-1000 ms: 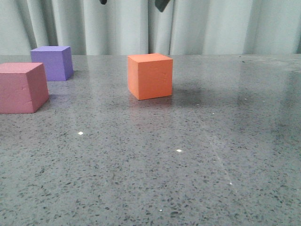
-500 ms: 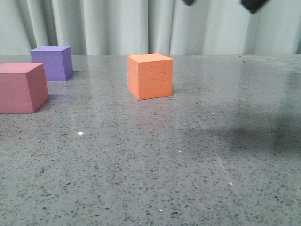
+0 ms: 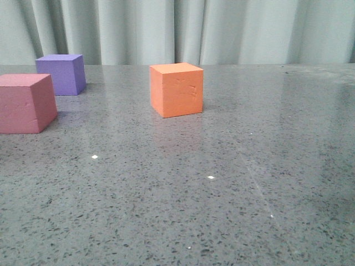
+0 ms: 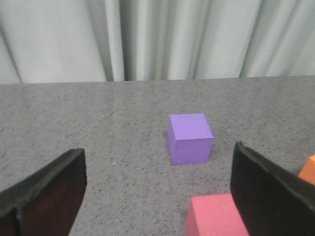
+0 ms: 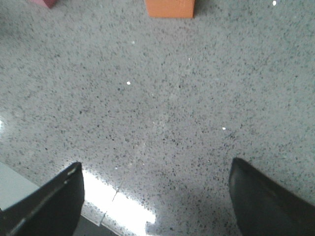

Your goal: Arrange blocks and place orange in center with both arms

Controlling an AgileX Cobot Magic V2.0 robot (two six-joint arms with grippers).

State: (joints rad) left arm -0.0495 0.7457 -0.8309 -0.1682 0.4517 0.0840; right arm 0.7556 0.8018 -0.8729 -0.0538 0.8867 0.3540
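Fingers, left wrist view: left gripper (image 4: 157, 196) has its two dark fingers (image 4: 44, 196) spread wide apart, with nothing between them.
Purple cube, left wrist view: purple cube (image 4: 190, 138) sits flat on the gray speckled desk (image 4: 74, 128), out past the fingers and apart from them.
Pink cube, left wrist view: only a corner of the pink cube (image 4: 216, 216) shows, near the purple cube and just beside one finger.
Orange cube, left wrist view: a tiny bit of the orange cube (image 4: 309, 169) peeks in at the edge.
Fingers, right wrist view: right gripper (image 5: 155, 196) also has its fingers (image 5: 268, 196) spread wide, holding nothing, above bare desk (image 5: 172, 98).
Orange cube, right wrist view: orange cube (image 5: 170, 7) is far from the fingers, cut off by the edge.
Pink cube, right wrist view: a small bit of it (image 5: 43, 2) shows at the edge, well apart from the orange cube.
Front view, orange cube: orange cube (image 3: 176, 89) stands upright on the desk (image 3: 222, 194), alone.
Front view, purple cube: purple cube (image 3: 61, 73) is well to the left of the orange cube and farther back, close to the curtain (image 3: 177, 30).
Front view, pink cube: pink cube (image 3: 25, 103) is also left of the orange cube, nearer the camera than the purple cube and not touching it.
Front view, fingers: none can be seen.
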